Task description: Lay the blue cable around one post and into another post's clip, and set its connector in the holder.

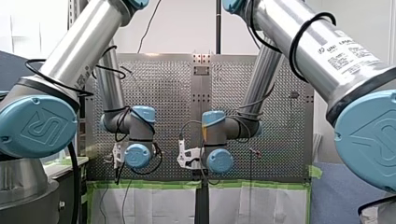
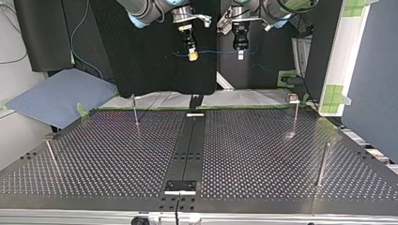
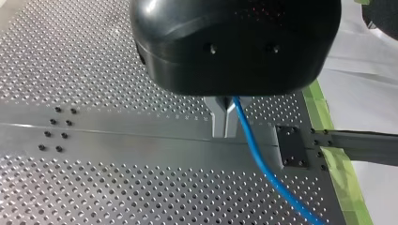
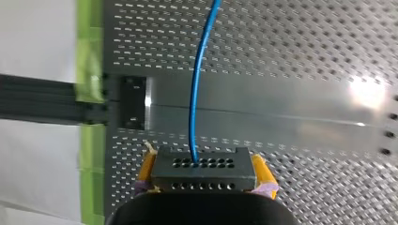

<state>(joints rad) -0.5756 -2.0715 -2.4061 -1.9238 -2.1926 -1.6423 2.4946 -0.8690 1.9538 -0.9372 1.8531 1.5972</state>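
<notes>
Holds the blue cable (image 3: 256, 150) up above the perforated table (image 2: 263, 154), near its edge: pinches it between the left gripper's (image 3: 225, 133) metal fingers (image 3: 218, 122), clamps its dark connector (image 4: 202, 174) between the right gripper's (image 4: 203, 158) yellow pads (image 4: 146, 171).

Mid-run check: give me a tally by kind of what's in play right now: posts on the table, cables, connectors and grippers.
posts: 4
blue cable: 1
connector: 1
grippers, my left gripper and my right gripper: 2
Total: 8
</notes>
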